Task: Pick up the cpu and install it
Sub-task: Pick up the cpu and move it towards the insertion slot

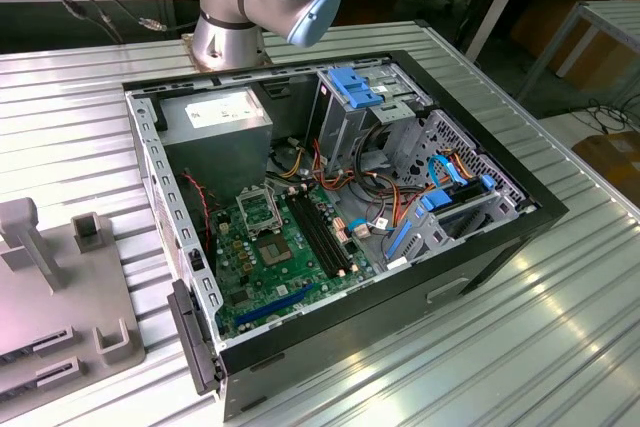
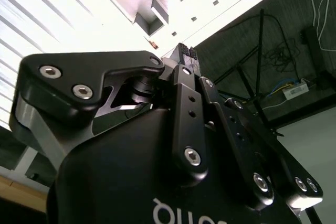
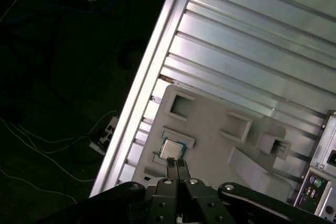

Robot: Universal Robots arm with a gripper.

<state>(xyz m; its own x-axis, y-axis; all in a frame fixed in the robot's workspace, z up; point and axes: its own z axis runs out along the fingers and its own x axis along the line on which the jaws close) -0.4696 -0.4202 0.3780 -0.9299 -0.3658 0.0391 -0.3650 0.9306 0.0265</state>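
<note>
In the first wrist view the cpu, a small square chip with a dull silver top, lies flat in a recess of the grey fixture plate. My gripper hangs above it with its two thin fingers pressed together, shut on nothing, and their tips line up with the chip's near edge. The second wrist view shows the same closed fingertips from behind the gripper body. In the exterior view the open computer case holds the green motherboard with its metal-framed socket.
The grey fixture with upright blocks sits on the ribbed metal table at the exterior view's left, beside the case. The arm's base stands behind the case. Cables, blue drive brackets and black memory slots crowd the case interior. The table edge runs close to the fixture.
</note>
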